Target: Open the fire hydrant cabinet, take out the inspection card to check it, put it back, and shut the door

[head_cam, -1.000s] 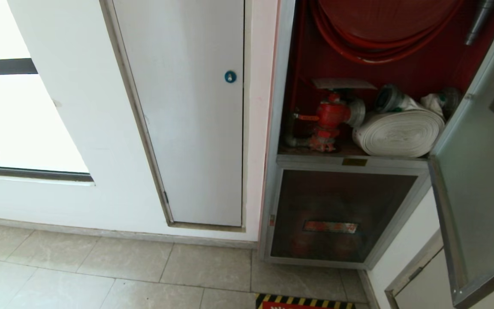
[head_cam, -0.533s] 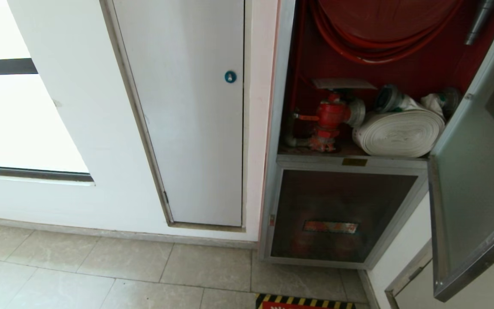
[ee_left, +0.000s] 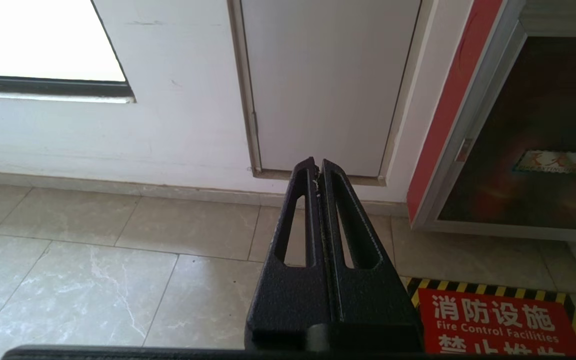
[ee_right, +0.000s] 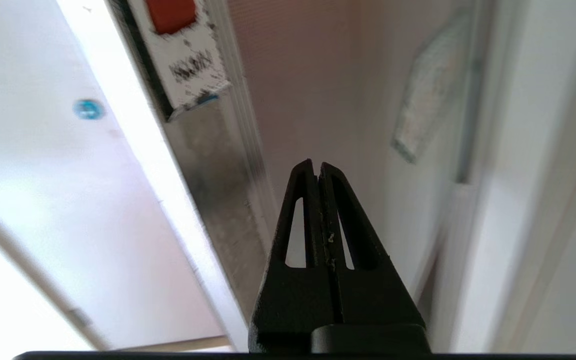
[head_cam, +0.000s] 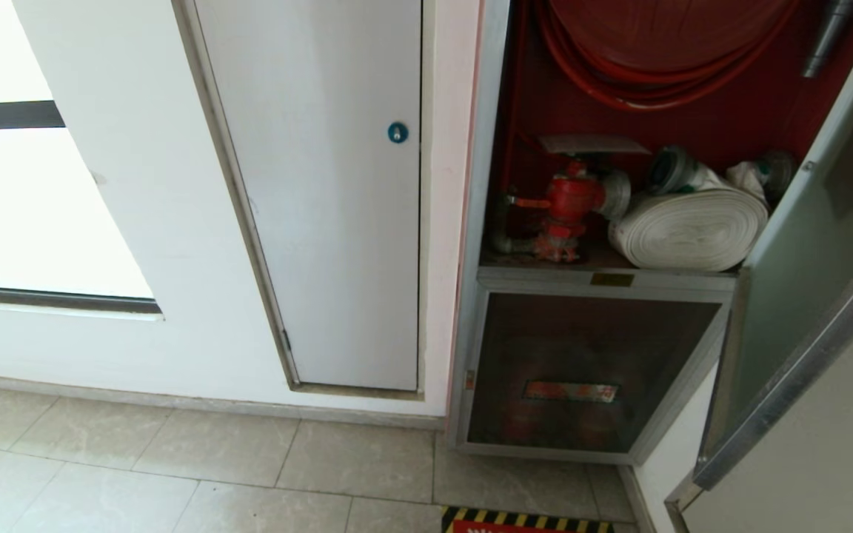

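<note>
The fire hydrant cabinet (head_cam: 480, 185) stands open, red inside, with its red hose reel (head_cam: 663, 52), red valve (head_cam: 571, 196) and white rolled hose (head_cam: 689, 226) showing. A thin pale sheet, the inspection card (head_cam: 591, 143), lies flat above the valve. The door (head_cam: 804, 244) hangs partly open at the right edge. In the right wrist view my right gripper (ee_right: 316, 167) is shut and empty, its tips close before the door's tinted glass (ee_right: 318, 75), beside the silver frame (ee_right: 208, 165) and red latch (ee_right: 170, 12). My left gripper (ee_left: 317, 165) is shut and parked low over the floor.
A white panel with a round blue lock (head_cam: 397, 132) is left of the cabinet. Below the open compartment sits a smaller glass panel with a red label (head_cam: 571, 391). A red floor sign with hazard stripes (ee_left: 498, 325) lies before the cabinet. A hexagonal sticker (ee_right: 430, 90) is on the door.
The door has swung in toward the cabinet; its lower edge has moved left and now covers more of the right side. The left arm has kept still.
</note>
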